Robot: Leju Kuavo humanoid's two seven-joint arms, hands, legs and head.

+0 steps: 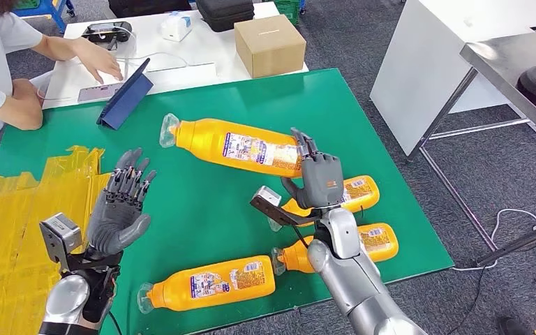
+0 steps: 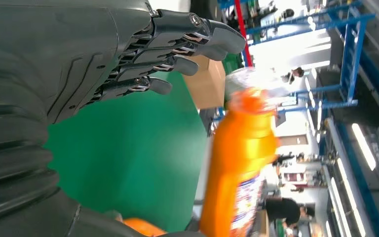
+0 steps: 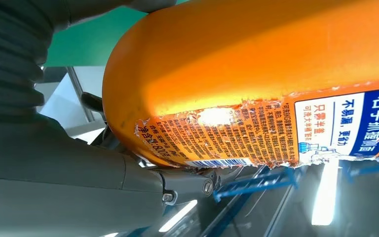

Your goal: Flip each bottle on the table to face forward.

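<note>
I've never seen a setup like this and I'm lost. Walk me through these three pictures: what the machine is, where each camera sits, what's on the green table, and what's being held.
This is a two-armed humanoid robot with silver arms and many-fingered hands. The wide picture comes from a camera high on its body, looking down at the green table. The other two come from cameras at its wrists, so they look turned.

Its right hand grips the base end of one orange bottle, lifted and tilted; the right wrist view shows that bottle's label close up. Its left hand holds nothing, fingers spread.

Three more orange bottles lie on the table: one near the front edge, two partly behind the right arm. A person sits at a white table beyond, where a cardboard box stands.
</note>
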